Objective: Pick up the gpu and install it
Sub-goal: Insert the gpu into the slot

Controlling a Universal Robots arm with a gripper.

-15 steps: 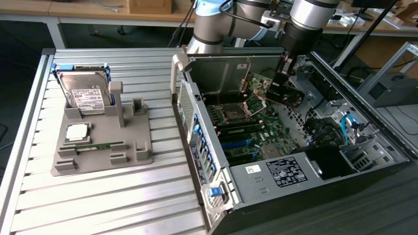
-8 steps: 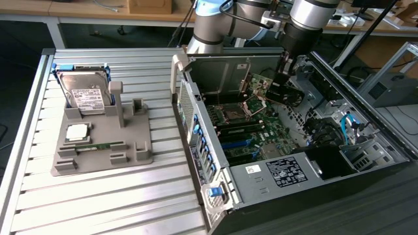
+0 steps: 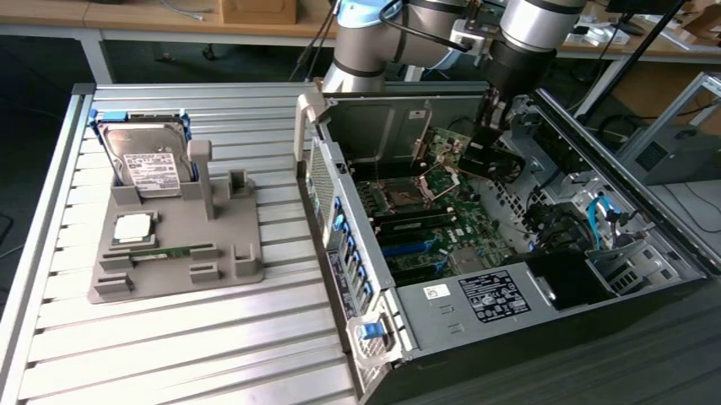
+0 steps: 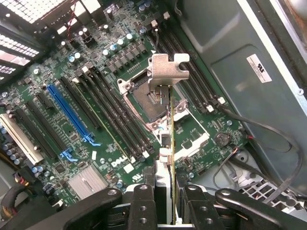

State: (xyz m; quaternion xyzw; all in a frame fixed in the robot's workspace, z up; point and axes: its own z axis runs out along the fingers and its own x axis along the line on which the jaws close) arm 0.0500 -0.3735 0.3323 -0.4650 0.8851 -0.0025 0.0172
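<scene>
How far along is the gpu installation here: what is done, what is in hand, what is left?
Done: the gpu is picked up and inside the open computer case. In hand: the gripper is shut on it, holding it on edge above the motherboard. Left: seating it; it is not yet in any slot, and the blue slot has nothing in it.

The arm reaches over the open case and bends steeply down into it at the end nearest the robot's base. The gripper hangs inside the case, its fingers pinched on the gpu, held edge-on.
</scene>
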